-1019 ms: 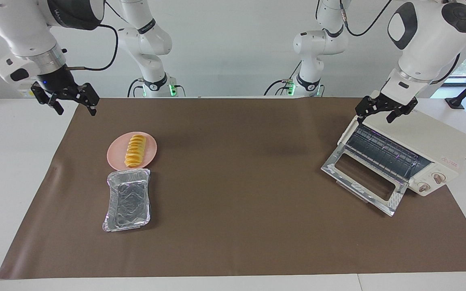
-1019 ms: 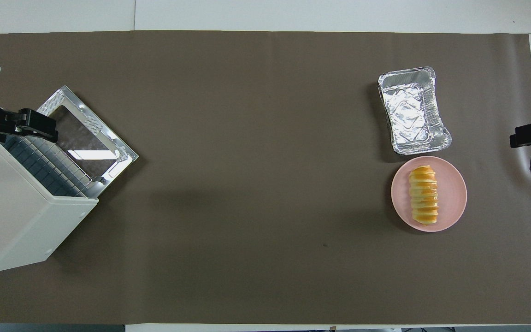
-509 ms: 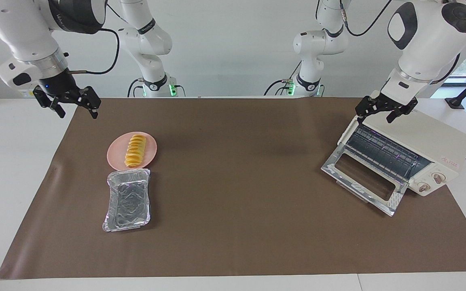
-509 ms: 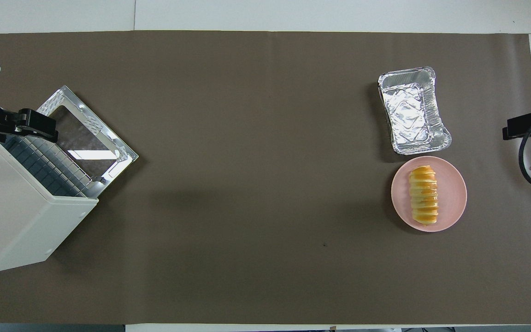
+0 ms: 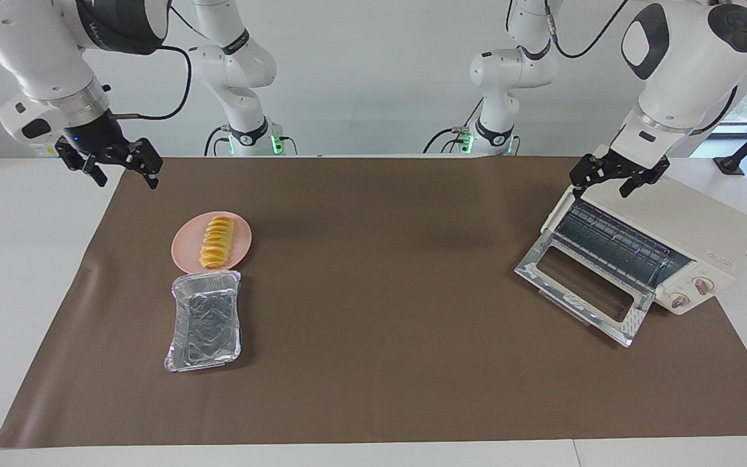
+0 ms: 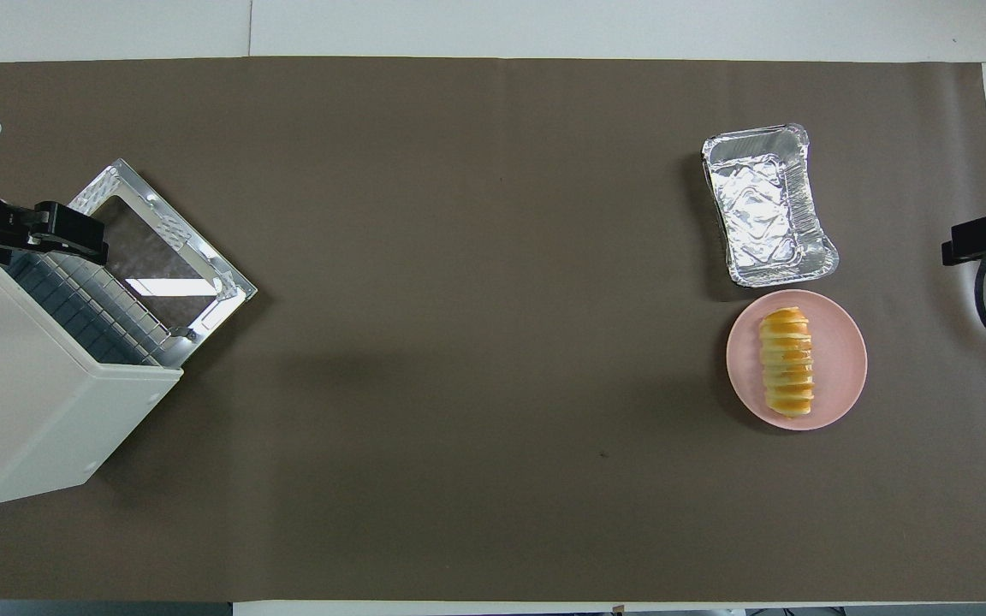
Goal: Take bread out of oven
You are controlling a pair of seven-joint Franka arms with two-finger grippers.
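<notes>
The bread (image 5: 216,242) is lying on the pink plate (image 5: 238,252), beside the foil tray (image 5: 205,320). My left gripper (image 5: 612,180) is hanging open, empty, over the open oven (image 5: 698,228); my right gripper (image 5: 122,170) is hovering open, empty, over the mat's edge (image 5: 114,194).

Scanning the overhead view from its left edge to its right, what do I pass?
left gripper over the oven's top edge → oven, door open → foil tray → bread on the plate → right gripper over the table's end.
</notes>
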